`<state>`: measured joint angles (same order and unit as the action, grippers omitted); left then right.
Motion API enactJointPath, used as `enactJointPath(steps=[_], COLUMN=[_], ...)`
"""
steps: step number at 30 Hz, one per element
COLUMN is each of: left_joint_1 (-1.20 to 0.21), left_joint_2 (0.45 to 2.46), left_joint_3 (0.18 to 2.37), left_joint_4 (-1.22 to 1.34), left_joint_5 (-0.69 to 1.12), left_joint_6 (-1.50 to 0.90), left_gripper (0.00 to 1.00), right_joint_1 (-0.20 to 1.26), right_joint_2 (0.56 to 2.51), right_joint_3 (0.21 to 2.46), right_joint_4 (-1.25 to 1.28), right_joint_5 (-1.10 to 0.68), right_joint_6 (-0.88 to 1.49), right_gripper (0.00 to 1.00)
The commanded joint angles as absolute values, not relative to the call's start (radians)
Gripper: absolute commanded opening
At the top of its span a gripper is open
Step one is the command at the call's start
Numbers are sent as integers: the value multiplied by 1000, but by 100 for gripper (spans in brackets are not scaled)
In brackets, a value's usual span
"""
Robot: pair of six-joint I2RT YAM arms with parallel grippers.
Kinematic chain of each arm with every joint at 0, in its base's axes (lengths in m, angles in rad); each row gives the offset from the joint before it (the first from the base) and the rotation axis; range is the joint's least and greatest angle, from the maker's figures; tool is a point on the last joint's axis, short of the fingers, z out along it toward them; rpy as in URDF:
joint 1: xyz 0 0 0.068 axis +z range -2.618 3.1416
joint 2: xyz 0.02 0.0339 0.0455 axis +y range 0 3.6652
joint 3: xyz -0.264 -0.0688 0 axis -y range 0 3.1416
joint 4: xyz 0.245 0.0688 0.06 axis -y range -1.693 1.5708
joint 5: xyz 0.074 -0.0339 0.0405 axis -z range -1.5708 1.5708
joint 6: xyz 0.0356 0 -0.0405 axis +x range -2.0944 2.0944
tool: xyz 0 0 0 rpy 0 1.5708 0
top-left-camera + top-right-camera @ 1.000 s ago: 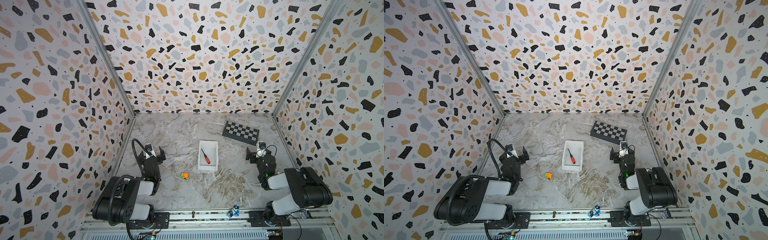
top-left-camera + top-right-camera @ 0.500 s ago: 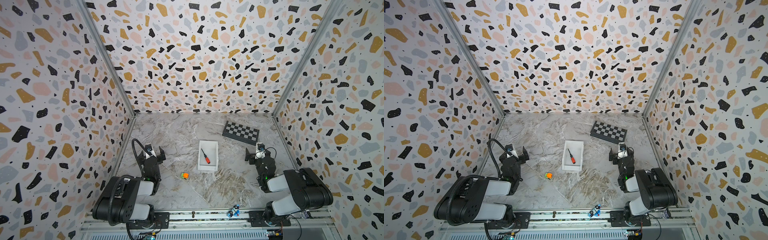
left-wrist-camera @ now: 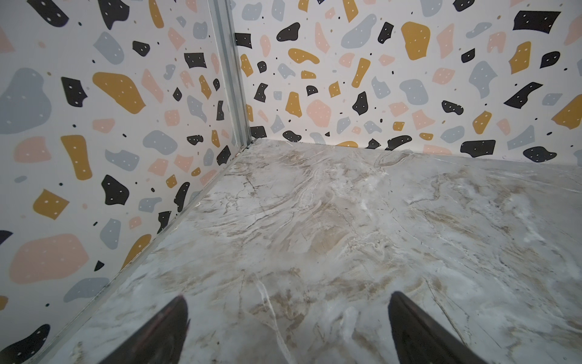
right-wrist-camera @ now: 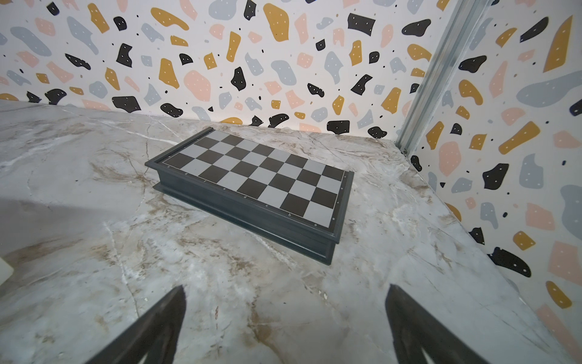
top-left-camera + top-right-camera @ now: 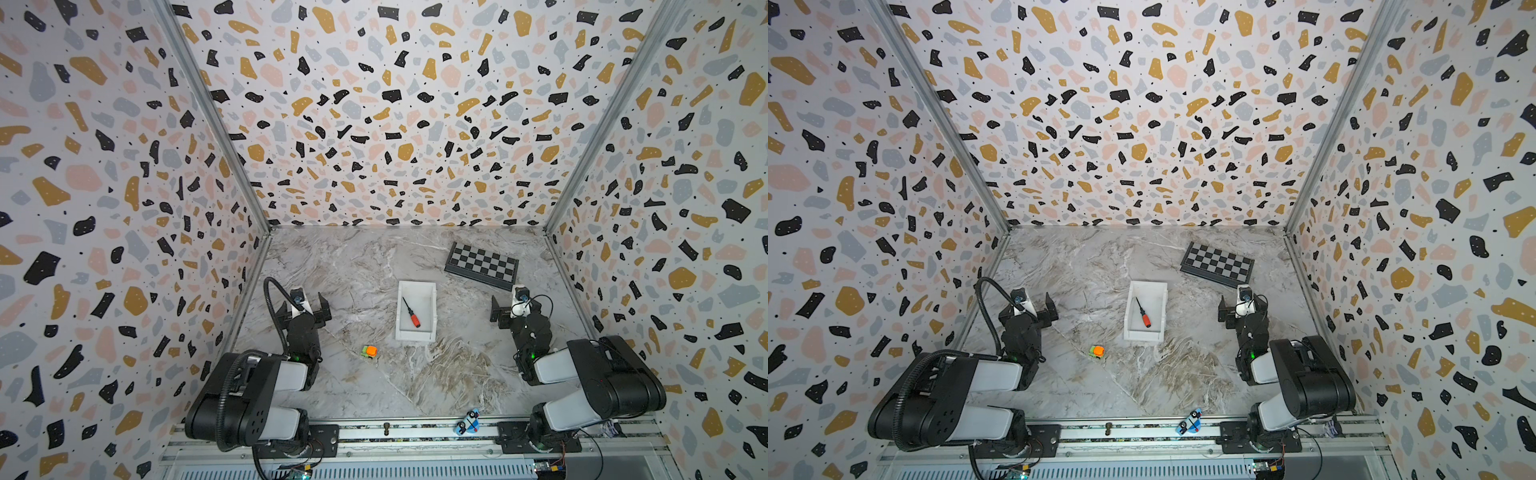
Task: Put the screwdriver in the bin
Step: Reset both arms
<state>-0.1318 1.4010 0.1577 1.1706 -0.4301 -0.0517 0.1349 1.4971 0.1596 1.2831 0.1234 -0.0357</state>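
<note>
The screwdriver (image 5: 411,314), with a red-orange handle and thin black shaft, lies slantwise inside the white bin (image 5: 415,336) at mid-table. Both top views show it there, screwdriver (image 5: 1143,314) in bin (image 5: 1144,336). My left gripper (image 5: 304,305) (image 5: 1030,311) hovers low at the table's left, well apart from the bin, open and empty. In the left wrist view it (image 3: 287,296) has only bare marble between its fingers. My right gripper (image 5: 515,309) (image 5: 1243,309) stands open and empty to the right of the bin. The right wrist view shows it (image 4: 286,286) over bare marble.
A black-and-grey chequered board (image 5: 482,266) (image 5: 1218,264) (image 4: 252,176) lies at the back right, just beyond my right gripper. An orange-and-green toy (image 5: 369,351) (image 5: 1097,351) sits in front of the bin, to its left. A small blue toy car (image 5: 468,422) rests on the front rail. Patterned walls enclose three sides.
My right gripper has shifted very slightly to the left. The left arm, the screwdriver and the bin have not moved.
</note>
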Motion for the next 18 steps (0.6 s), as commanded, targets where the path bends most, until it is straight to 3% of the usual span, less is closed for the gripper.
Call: enactJointPath(steps=[1, 18], left_joint_1=[-127, -126], left_joint_2=[1393, 1391], left_joint_3=[162, 161], left_joint_4=[1200, 1200], left_joint_5=[-433, -434], left_joint_6=[-43, -43], left_gripper=[100, 100], right_joint_1=[135, 86], right_joint_2=[1480, 1487], right_joint_3=[168, 214], right_joint_4=[1306, 1227], right_joint_5=[129, 47], right_joint_6=[-46, -22], right_gripper=[99, 99])
